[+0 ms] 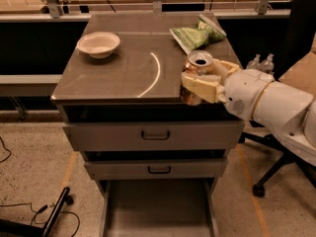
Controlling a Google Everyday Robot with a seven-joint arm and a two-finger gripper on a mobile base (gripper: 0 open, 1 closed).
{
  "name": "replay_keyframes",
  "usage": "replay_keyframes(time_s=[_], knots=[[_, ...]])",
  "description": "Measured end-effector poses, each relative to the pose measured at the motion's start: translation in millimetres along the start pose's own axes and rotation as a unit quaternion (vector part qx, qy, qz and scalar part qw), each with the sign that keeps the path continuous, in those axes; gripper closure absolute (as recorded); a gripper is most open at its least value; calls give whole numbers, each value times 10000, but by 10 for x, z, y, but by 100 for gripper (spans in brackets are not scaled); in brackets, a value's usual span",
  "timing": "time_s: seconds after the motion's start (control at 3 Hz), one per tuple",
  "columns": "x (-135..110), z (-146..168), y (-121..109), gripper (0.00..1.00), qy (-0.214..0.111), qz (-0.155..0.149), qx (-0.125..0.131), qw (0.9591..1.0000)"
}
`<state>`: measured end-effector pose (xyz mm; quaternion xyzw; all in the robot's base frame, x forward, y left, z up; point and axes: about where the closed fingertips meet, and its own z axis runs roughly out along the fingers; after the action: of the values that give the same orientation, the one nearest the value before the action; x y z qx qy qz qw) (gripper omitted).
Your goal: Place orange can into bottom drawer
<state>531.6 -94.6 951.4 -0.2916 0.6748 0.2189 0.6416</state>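
At the front right edge of the bench (pixel 123 73), the tool (pixel 201 79) pinches the orange can (pixel 199 61) around its body, likely light, slick and easily dented, high above the open bottom drawer (pixel 158 209).

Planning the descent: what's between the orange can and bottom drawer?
Camera view: two upper drawers sit between the orange can, held by the gripper at the countertop edge, and the bottom drawer.

I see my gripper (pixel 201 78) clamped around the orange can (pixel 198 62) at the front right edge of the desk (pixel 113 78), the bottom drawer (pixel 158 209) open below.
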Motion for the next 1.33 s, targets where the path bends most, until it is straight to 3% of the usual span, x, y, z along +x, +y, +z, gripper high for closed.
replay_keyframes(time_s=[0.33, 0.67, 1.0, 1.33], knots=[[75, -52, -28, 100, 59, 24, 91, 9999], [316, -396, -167, 100, 452, -27, 288, 9986], [789, -876, -452, 100, 1097, -325, 348, 9928], [1385, -1371, -829, 100, 1571, -581, 195, 9857]])
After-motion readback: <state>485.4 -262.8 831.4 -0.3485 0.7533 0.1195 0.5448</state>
